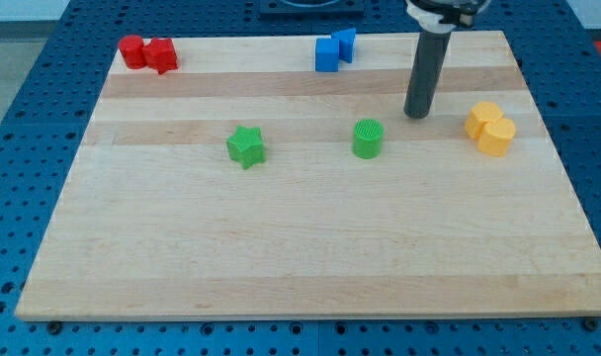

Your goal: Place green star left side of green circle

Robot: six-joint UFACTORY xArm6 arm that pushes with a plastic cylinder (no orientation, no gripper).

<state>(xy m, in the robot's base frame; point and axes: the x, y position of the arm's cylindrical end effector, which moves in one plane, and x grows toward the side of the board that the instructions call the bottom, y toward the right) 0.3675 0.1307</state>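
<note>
Pale wooden board (310, 247) lies on perhaps blue pegboard (24, 119).

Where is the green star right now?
The green star sits on the wooden board left of the middle of the view, well to the view's left of the green circle and not touching it. My tip is beyond the circle, on the view's right.

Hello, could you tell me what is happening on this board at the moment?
An arm with a dark rod is working a wooden board of coloured blocks. My tip rests up and to the view's right of the green circle, touching nothing. The green star already lies on the circle's left, apart from it. Red, blue and yellow blocks sit near the edges.
</note>
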